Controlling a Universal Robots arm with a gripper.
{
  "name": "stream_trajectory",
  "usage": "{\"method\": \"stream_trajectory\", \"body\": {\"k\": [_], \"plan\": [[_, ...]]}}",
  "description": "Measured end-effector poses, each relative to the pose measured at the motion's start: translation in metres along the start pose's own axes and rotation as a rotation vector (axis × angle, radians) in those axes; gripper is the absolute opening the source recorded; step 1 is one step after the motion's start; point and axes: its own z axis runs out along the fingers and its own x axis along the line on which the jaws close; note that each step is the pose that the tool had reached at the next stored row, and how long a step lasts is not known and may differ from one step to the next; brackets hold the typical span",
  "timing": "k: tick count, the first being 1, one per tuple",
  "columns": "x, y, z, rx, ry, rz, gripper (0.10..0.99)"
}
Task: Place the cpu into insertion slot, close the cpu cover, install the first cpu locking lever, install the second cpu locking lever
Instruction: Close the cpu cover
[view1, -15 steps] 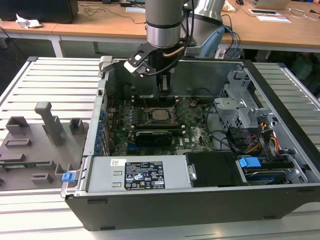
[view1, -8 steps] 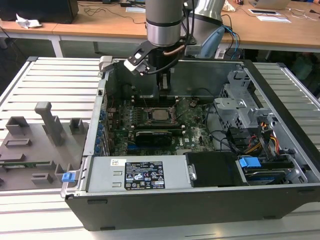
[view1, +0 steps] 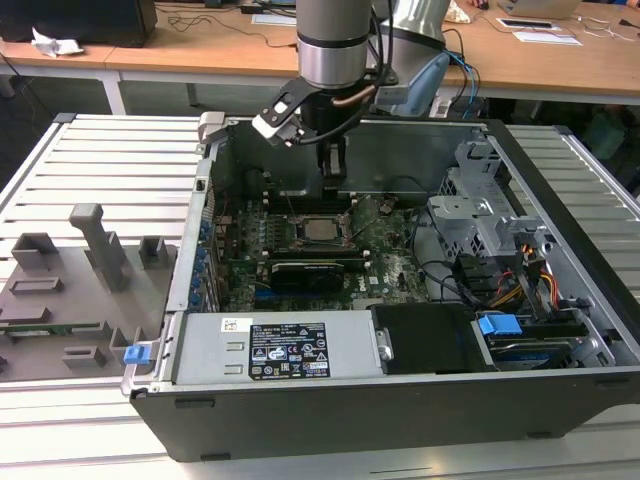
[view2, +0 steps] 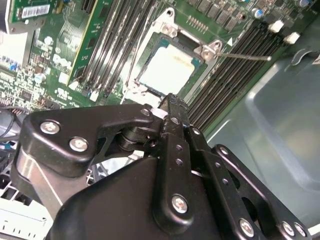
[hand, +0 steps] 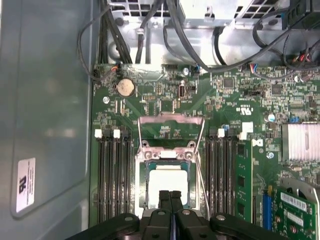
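One cpu (hand: 169, 186) (socketed), one pincer (hand: 170, 195)

Pretty clearly a robotics lab set up in an office-type room: there's a robot arm (view1: 335, 40) with a black gripper (view1: 333, 178) hanging into an opened-up PC case (view1: 400, 405), with the motherboard (hand: 165, 107) and internal cables (hand: 172, 25) all exposed. The case sits on a slotted aluminium table (view1: 110, 150), with grey plastic fixture blocks (view1: 95, 245) by the table's edge on the exterior view's left. Past the table's far edge are wooden desks (view1: 200, 50) with papers (view1: 545, 37) lying around.
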Motion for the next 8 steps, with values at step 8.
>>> {"method": "stream_trajectory", "body": {"k": [8], "plan": [[0.0001,0.0174,0.0012,0.0,0.0,0.0,0.106]]}}
